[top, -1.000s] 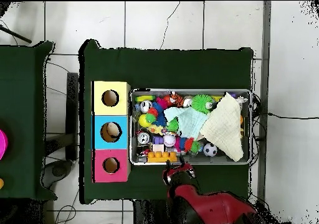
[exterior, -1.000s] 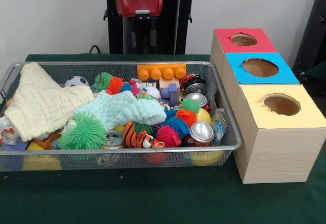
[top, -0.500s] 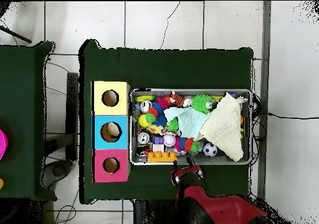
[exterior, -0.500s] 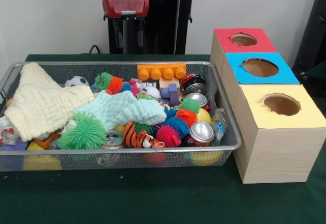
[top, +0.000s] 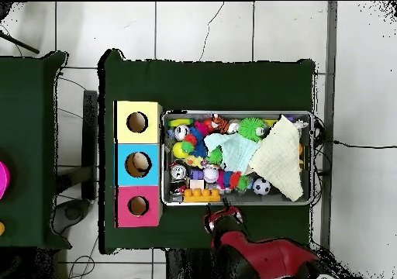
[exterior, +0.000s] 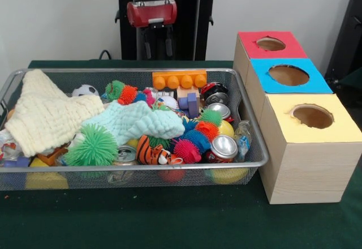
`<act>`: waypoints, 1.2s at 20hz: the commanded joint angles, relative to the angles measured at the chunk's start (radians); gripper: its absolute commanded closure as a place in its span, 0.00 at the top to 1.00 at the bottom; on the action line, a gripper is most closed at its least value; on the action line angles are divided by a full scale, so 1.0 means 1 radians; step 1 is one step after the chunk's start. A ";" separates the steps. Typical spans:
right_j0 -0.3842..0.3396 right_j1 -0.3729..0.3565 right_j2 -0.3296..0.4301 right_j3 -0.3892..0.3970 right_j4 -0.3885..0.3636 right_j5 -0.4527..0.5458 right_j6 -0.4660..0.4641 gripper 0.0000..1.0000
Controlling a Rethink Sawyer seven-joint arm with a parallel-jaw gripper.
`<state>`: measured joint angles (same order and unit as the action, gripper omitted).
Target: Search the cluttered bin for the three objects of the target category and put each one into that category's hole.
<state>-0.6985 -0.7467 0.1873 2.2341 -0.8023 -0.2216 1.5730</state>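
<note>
The bin (exterior: 255,147) is a wide silver wire-mesh basket full of toys, cloths and cans; it also shows in the overhead view (top: 313,160). Three boxes with round holes stand beside it: red-topped (exterior: 249,39), blue-topped (exterior: 260,73) and yellow-topped (exterior: 283,124). My gripper (exterior: 158,48) hangs behind the bin's far rim, above the table, open and empty. In the overhead view the gripper (top: 222,214) sits just outside the bin's edge near the orange block.
In the bin lie a cream cloth (exterior: 45,113), a mint cloth (exterior: 136,121), a green spiky ball (exterior: 93,146), an orange block (exterior: 179,79), a can (exterior: 223,147), a tiger toy (exterior: 153,153) and a small soccer ball (exterior: 85,90).
In the front view the gripper swung left, then back right to near where it began. The things in the bin have not moved.
</note>
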 commanded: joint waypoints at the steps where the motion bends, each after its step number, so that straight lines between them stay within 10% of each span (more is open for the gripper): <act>1: -0.024 0.079 0.076 -0.169 -0.069 0.013 0.075 1.00; 15: -0.030 0.092 0.091 -0.219 -0.058 0.115 0.050 1.00; 24: 0.229 0.170 -0.150 -0.249 0.095 -0.046 0.150 1.00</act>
<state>-0.5623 -0.6457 0.1122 2.1241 -0.7853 -0.2146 1.5730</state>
